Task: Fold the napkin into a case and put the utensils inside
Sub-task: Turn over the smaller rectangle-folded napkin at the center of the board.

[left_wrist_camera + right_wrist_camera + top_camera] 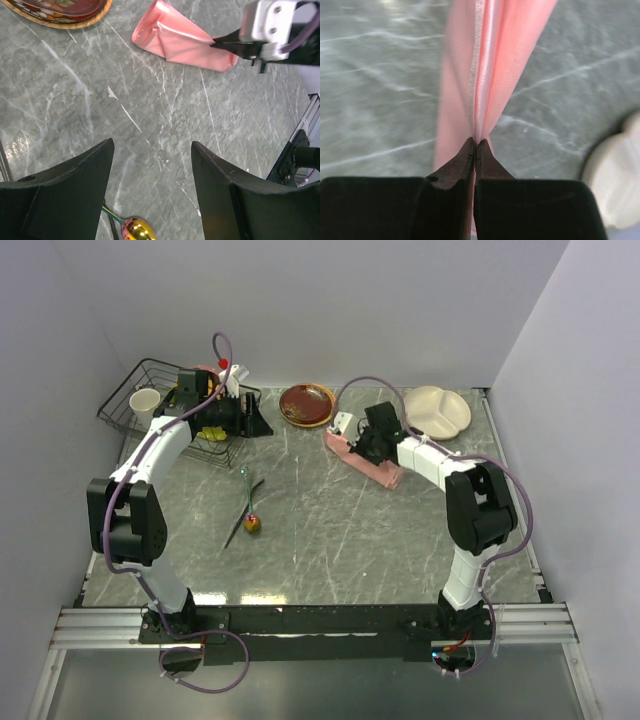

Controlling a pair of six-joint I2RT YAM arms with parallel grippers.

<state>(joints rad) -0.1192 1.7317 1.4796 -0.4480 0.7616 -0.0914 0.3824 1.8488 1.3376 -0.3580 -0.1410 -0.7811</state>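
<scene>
Leftmost, the left claw (151, 144) hovers left of the red plate (306, 404), jaws wide and empty, arm stretched far out over the tabletop (330, 540). Utensils (247, 512) lie nearer the bases and left of the plate, well apart from the cloth; the left arm is the closer one. The napkin (388, 477), folded to a narrow strip, lies just right of the plate, long axis slanting off toward the near right. The right claw (475, 142) is pinched tight on its folded edge, strip running straight ahead of it, elbow bent, wrist low.
</scene>
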